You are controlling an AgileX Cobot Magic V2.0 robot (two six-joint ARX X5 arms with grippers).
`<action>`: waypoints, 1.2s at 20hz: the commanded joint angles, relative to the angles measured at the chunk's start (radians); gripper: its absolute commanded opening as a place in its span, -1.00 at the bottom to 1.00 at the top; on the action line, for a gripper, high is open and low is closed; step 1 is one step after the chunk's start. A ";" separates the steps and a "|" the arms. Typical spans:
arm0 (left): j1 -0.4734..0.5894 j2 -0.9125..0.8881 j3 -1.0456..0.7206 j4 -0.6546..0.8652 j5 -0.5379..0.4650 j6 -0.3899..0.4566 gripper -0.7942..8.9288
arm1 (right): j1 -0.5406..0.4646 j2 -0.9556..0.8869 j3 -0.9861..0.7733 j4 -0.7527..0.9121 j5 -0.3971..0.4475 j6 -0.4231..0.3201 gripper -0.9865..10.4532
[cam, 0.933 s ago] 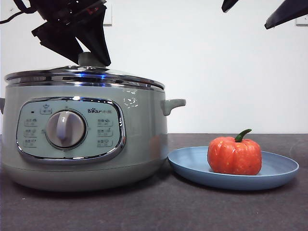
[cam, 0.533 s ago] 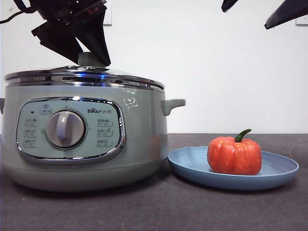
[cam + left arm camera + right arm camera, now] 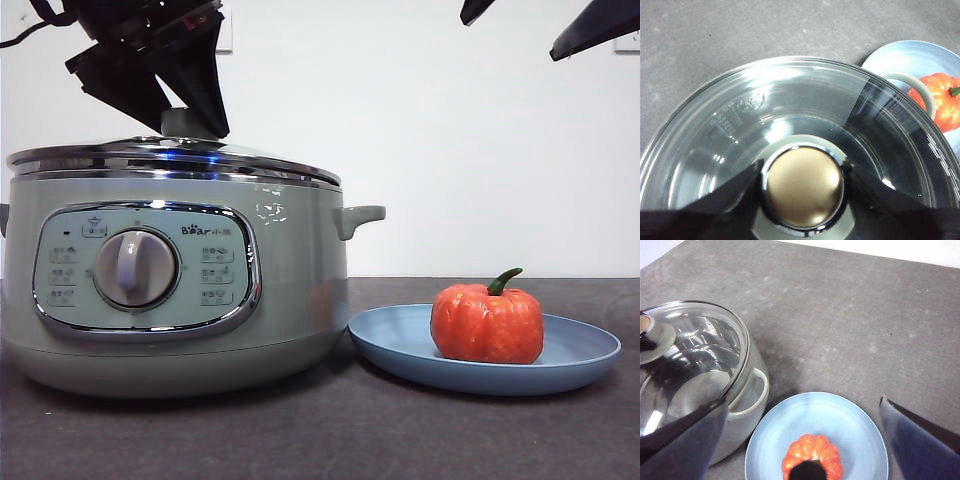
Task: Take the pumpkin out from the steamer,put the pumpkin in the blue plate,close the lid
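Observation:
The glass lid (image 3: 170, 155) lies on the pale green steamer (image 3: 290, 270). My left gripper (image 3: 190, 125) comes down from the upper left, and its jaws press both sides of the lid's knob (image 3: 804, 185). Beside the steamer, the orange pumpkin (image 3: 487, 324) sits upright on the blue plate (image 3: 400, 340). My right gripper (image 3: 804, 404) hangs open high above that plate, with the pumpkin (image 3: 812, 455) far below it. In the front view the right gripper (image 3: 510, 38) shows only as dark tips at the top right.
The steamer's side handle (image 3: 358, 218) sticks out toward the plate, and the plate rim nearly meets the steamer's base. A dark grey table (image 3: 330, 440) runs under everything, with a white wall behind it.
The left gripper and the lid's knob have shifted very slightly to the left. The pumpkin, the plate and the right gripper have not moved.

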 commanded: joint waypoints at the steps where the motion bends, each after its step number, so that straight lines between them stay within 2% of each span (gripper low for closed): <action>1: -0.006 0.014 -0.015 0.027 -0.006 -0.003 0.13 | 0.000 0.000 0.003 0.006 0.003 0.013 0.05; 6: -0.006 -0.088 -0.014 0.035 -0.008 -0.008 0.13 | 0.000 0.000 0.003 -0.033 0.003 0.012 0.05; 9: -0.006 -0.217 -0.014 0.013 -0.008 -0.049 0.10 | 0.000 -0.011 0.003 -0.047 0.002 0.013 0.04; 10: -0.006 -0.262 -0.014 -0.002 -0.008 -0.052 -0.10 | 0.000 -0.019 0.003 -0.055 0.002 0.018 -0.01; 11: -0.006 -0.304 -0.014 -0.027 -0.010 -0.051 -0.48 | 0.000 -0.031 0.003 -0.066 0.003 0.019 -0.22; 12: -0.006 -0.339 -0.015 -0.056 -0.011 -0.050 -0.90 | 0.000 -0.046 0.003 -0.076 0.003 0.016 -0.52; 13: -0.006 -0.368 -0.019 -0.076 -0.026 -0.048 -0.85 | 0.000 -0.064 0.000 -0.080 0.003 0.010 -0.84; 16: -0.013 -0.466 -0.119 -0.027 -0.127 -0.047 -0.85 | 0.004 -0.156 -0.076 -0.028 0.027 0.005 -0.84; 19: -0.026 -0.604 -0.330 0.084 -0.149 -0.049 -0.85 | 0.017 -0.306 -0.243 0.103 0.059 0.021 -0.84; 21: -0.027 -0.689 -0.450 0.130 -0.185 -0.048 -0.85 | 0.016 -0.399 -0.340 0.164 0.073 0.057 -0.84; 24: -0.033 -0.800 -0.548 0.203 -0.187 -0.048 -0.85 | 0.015 -0.452 -0.401 0.170 0.172 0.129 -0.83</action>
